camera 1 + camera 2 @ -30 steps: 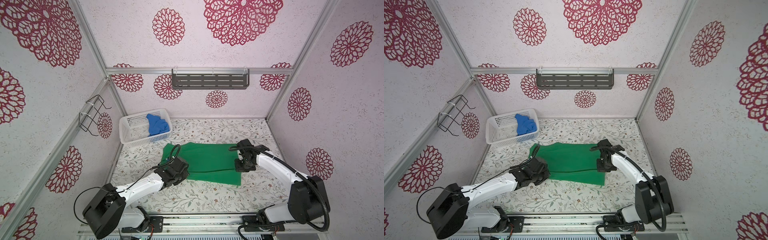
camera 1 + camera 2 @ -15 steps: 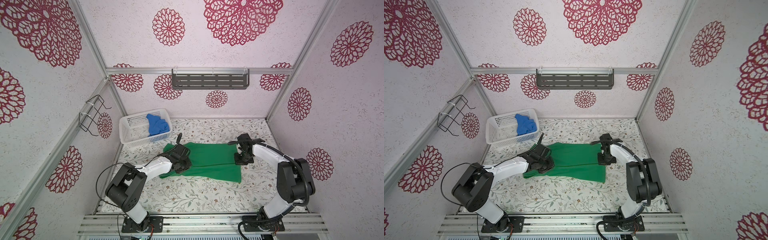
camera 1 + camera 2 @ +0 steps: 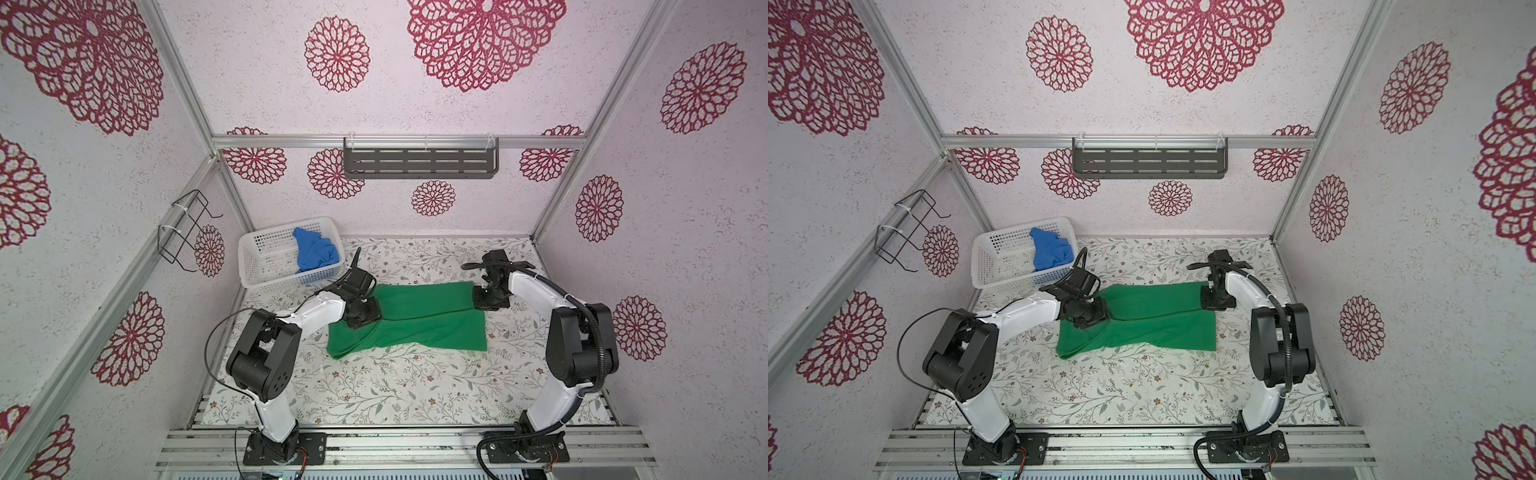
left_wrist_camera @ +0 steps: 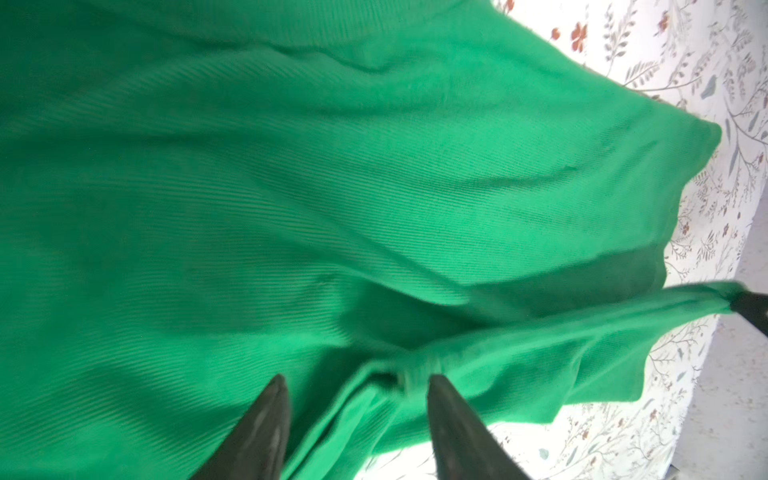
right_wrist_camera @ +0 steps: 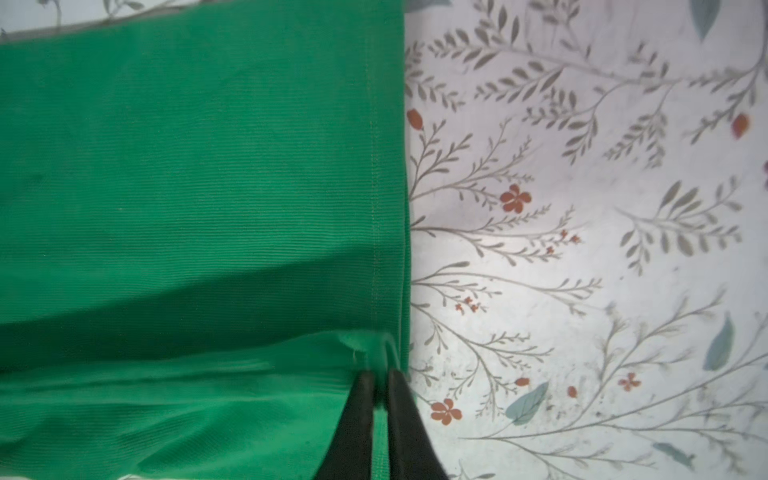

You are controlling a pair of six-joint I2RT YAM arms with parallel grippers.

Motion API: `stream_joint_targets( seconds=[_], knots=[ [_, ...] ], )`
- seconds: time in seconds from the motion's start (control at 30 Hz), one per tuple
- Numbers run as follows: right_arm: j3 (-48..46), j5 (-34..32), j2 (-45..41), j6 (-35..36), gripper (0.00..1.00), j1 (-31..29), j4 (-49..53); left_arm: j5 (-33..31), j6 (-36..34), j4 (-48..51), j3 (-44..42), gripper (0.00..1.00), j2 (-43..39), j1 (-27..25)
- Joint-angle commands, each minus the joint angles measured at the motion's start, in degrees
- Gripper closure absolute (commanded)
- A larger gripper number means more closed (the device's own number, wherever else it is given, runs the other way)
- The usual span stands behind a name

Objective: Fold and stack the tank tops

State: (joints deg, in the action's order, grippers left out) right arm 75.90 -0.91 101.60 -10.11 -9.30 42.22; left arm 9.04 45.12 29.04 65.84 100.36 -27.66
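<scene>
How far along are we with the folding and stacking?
Done: green tank top lies folded lengthwise. In hand: right gripper pinches its hem; left gripper stands open over its strap end. Left: probably further folds, then the blue tank top, crumpled in the basket, and stacking.

green top (image 3: pixel 419 316) was fine-ribbed knit cloth, matt, with a stitched hem. blue top (image 3: pixel 313 253) looked soft, matt cloth. basket (image 3: pixel 274 259) was white perforated plastic, slight sheen. table cover (image 3: pixel 395 386) looked smooth and matt, floral print. walls (image 3: pixel 386 116) were rough, grainy. frame rail (image 3: pixel 282 141) was bare silver metal, shelf (image 3: pixel 419 164) dark grey matt metal, rack (image 3: pixel 183 232) thin black wire. arm shell (image 3: pixel 536 291) was smooth white plastic, left gripper fingers (image 4: pixel 266 436) matt black
</scene>
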Motion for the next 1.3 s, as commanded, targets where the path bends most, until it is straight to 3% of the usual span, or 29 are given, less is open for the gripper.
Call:
stream_joint_targets(
  seconds=[0.0,0.13,0.3,0.47,0.6,0.73,0.87,0.97,1.07,1.27],
  knots=[
    [0.7,-0.8,-4.8,-0.5,0.82,0.5,2.8,-3.5,-4.0,5.9,0.3,0.40,-7.3,0.5],
    [-2.5,0.1,-9.4,-2.1,0.72,0.5,2.7,-8.0,-2.1,10.8,-5.5,0.40,-16.8,0.7],
    [-7.5,3.8,-15.4,-4.5,0.71,-1.1,1.1,-12.7,6.1,13.5,-19.0,0.45,-33.0,1.0],
    [-9.5,5.3,-16.3,-5.4,0.71,-12.5,-4.6,-12.2,12.8,10.6,-29.7,0.49,-41.5,1.9],
    [-8.8,7.0,-12.8,-4.8,0.71,-22.4,-14.1,-12.8,13.6,8.4,-33.0,0.49,-40.6,2.2],
    [-9.6,7.6,-7.7,4.5,0.69,-29.7,-27.8,-13.7,11.9,5.3,-34.4,0.49,-37.8,2.9],
    [-8.3,10.6,-1.3,8.8,0.54,-30.6,-36.7,-13.1,9.6,2.5,-33.4,0.48,-33.6,3.3],
    [-5.8,14.0,2.8,11.0,0.50,-30.7,-37.9,-11.8,8.9,0.1,-32.9,0.48,-30.9,3.4],
    [-3.8,16.2,5.6,13.8,0.39,-31.4,-37.6,-11.3,8.4,-0.7,-32.4,0.48,-28.9,3.4],
    [0.3,18.8,10.2,16.8,0.39,-32.3,-35.1,-11.1,8.1,-1.6,-32.3,0.57,-27.3,3.5]
  ],
)
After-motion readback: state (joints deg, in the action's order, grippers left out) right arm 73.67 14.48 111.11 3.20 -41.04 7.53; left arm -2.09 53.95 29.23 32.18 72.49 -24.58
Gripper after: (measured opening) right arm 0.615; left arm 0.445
